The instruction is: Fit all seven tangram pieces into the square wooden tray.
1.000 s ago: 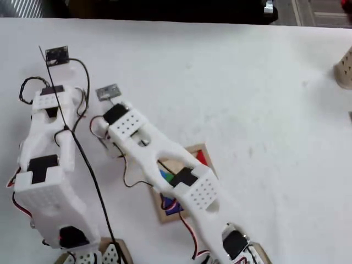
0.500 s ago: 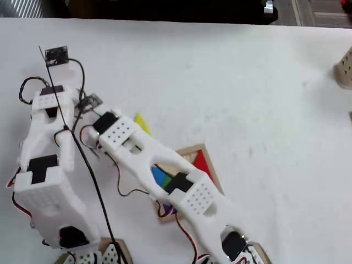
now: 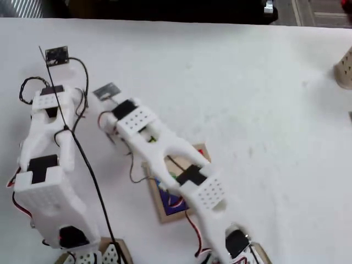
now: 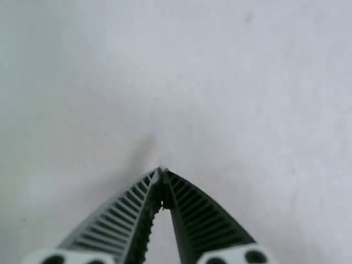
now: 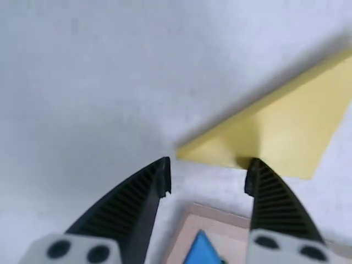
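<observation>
Just ahead of the right pincer (image 5: 208, 168), whose jaws stood wide with nothing between them, lay the yellow triangle (image 5: 286, 132), flat on the white table (image 4: 220, 82). One fingertip (image 5: 254, 168) met its near edge, while its sharp corner pointed into the gap. Its long edge slanted away past that finger, so most of the piece seemed to lie off to that side. The wooden tray (image 5: 184, 225), with a blue piece (image 5: 202, 250) inside, sat under the pincer. From above, the right arm (image 3: 165, 148) stretched low across the tray (image 3: 165, 212). It was clearly the nearer arm. The left pincer (image 4: 162, 175) was closed on nothing over bare table, its arm (image 3: 47, 137) stretched forward.
</observation>
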Motion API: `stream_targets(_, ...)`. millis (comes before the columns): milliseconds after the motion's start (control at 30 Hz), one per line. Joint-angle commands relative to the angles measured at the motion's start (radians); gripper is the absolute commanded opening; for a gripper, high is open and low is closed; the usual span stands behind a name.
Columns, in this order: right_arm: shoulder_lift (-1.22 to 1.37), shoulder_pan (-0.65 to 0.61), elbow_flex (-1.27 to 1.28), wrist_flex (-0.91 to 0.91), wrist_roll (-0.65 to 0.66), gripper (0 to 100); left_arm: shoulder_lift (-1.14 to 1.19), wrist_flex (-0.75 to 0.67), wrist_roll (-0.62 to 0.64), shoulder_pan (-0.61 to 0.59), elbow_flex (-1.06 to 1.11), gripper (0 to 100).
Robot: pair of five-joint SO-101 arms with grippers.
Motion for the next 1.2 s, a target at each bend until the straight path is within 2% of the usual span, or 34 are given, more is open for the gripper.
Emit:
stream_targets(0,-0.056,0.093,0.002,0.019,0.066,22.9,-0.005,-0.014,0.008,0.001,-0.048,3)
stream_targets(267,-0.257,0.177,0.011,0.183,0.115,23.0,-0.005,-0.014,0.008,0.001,-0.048,3)
stream_targets(400,-0.277,0.257,0.011,0.159,0.109,23.0,-0.005,-0.014,0.008,0.001,-0.049,3)
stream_targets(500,-0.231,0.275,0.011,0.111,-0.005,23.0,-0.005,-0.014,0.008,0.001,-0.052,3)
stream_targets(633,-0.147,0.294,0.009,0.054,-0.33,23.0,-0.005,-0.014,-0.031,0.001,-0.052,3)
stream_targets(700,-0.107,0.277,0.002,0.039,-0.419,23.0,-0.005,-0.014,-0.031,0.001,-0.054,3)
stream_targets(900,-0.079,0.199,0.002,-0.013,-0.428,23.0,-0.005,-0.014,-0.032,0.001,-0.054,3)
stream_targets(1167,-0.07,0.179,0.002,-0.064,-0.431,23.0,-0.005,-0.014,-0.032,0.008,-0.054,3)
